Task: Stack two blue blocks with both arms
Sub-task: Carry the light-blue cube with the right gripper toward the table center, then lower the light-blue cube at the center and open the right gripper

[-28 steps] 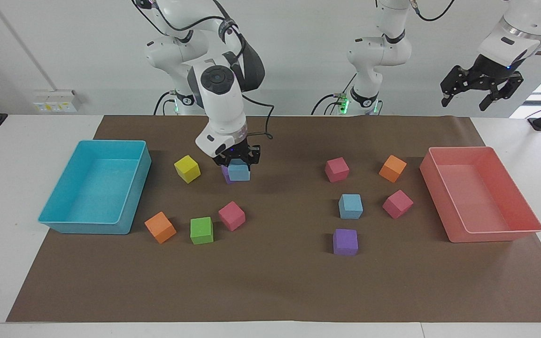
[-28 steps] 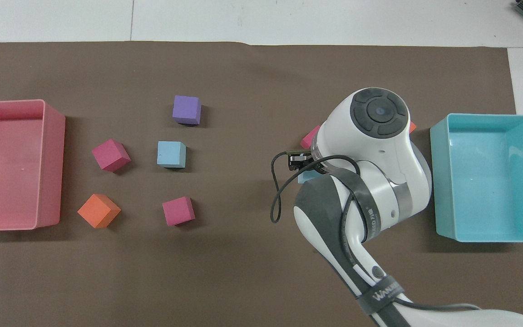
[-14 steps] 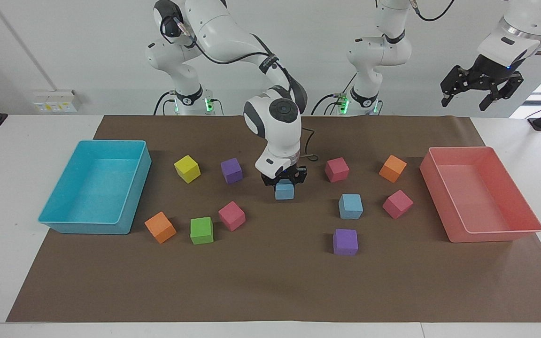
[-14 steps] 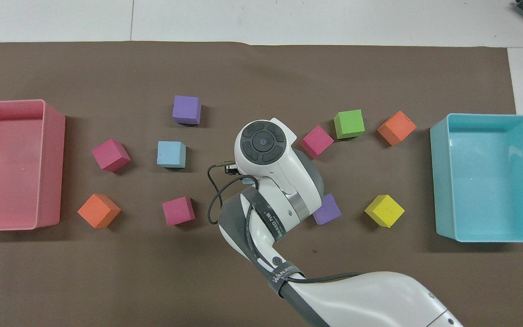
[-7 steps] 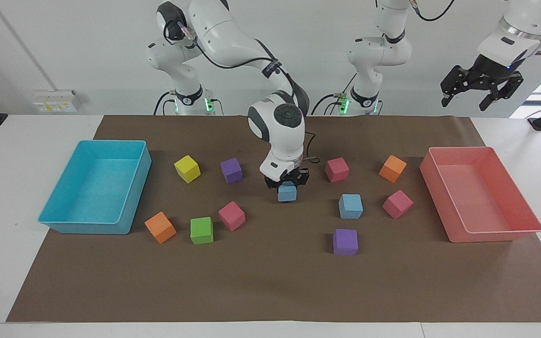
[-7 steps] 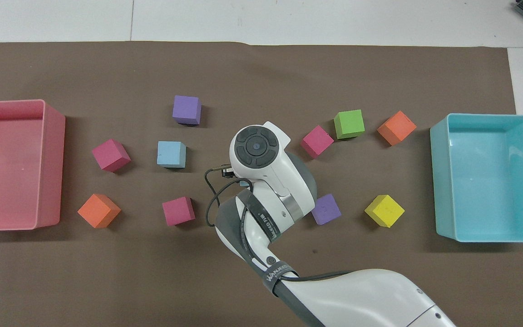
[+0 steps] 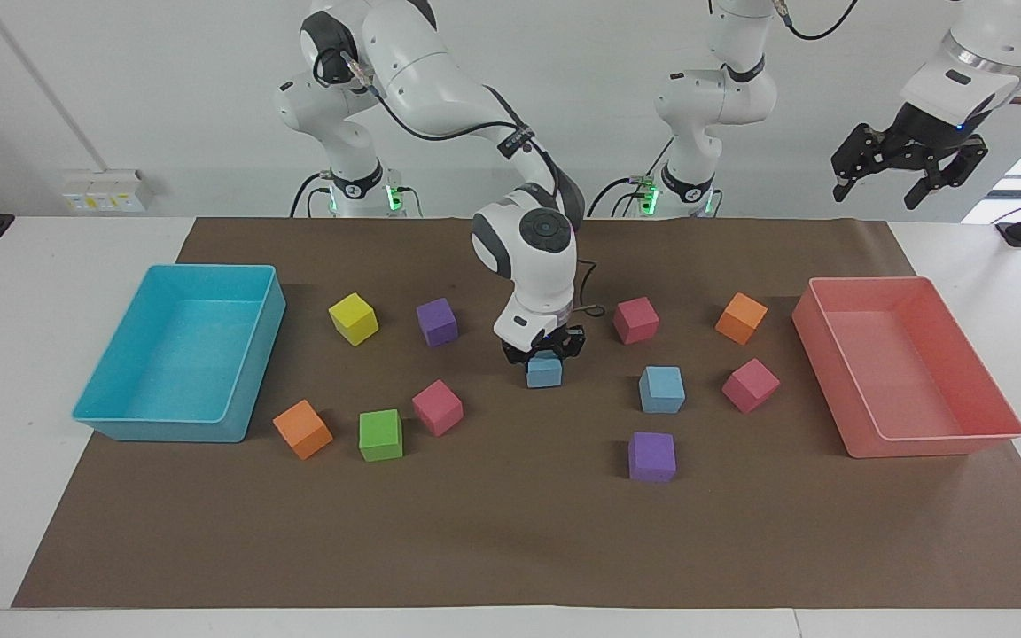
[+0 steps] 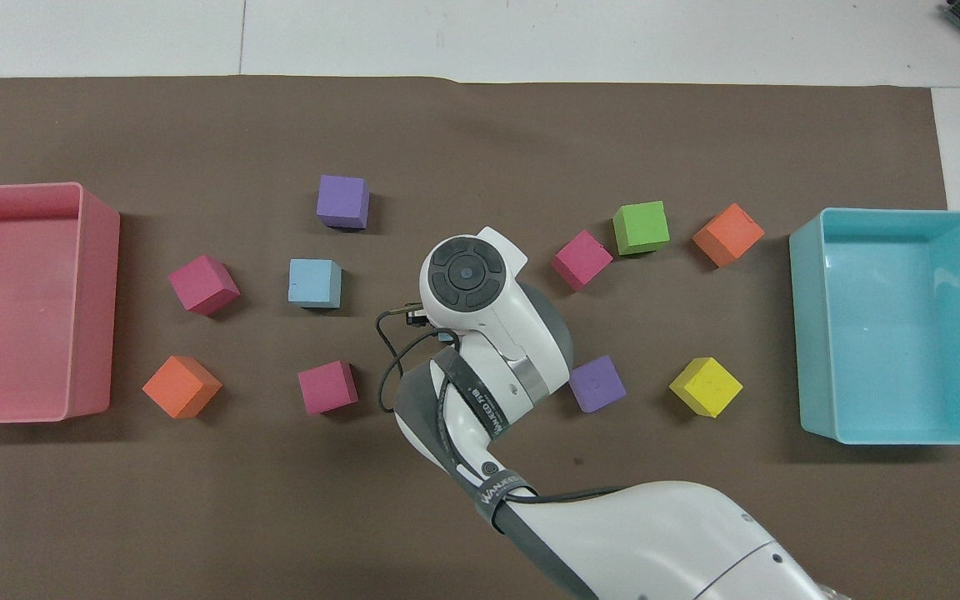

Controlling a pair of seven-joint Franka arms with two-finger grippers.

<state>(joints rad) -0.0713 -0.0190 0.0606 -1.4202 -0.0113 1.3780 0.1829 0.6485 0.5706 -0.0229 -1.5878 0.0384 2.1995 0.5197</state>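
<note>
In the facing view the right gripper (image 7: pixel 544 348) is seen low over the middle of the brown mat (image 7: pixel 510 532), its fingers pinching a blue block (image 7: pixel 544 370) from the sides; whether that block rests on the mat or hangs just above it cannot be told. In the overhead view this grip is almost wholly hidden by the right arm's wrist (image 8: pixel 467 279), and only a sliver of the held block is glimpsed beside it. The second blue block (image 7: pixel 661 389) is seen lying free on the mat toward the left arm's end, between a purple cube (image 7: pixel 651 456) and a pink cube (image 7: pixel 635 319). It is shown squarely from above in the overhead view (image 8: pixel 314 282), its edges set nearly parallel to the mat's edges; as a cube, no long axis is offered. The left gripper (image 7: pixel 909 168) is held high above the pink tray (image 7: pixel 998 416), waiting, its fingers spread wide.
</note>
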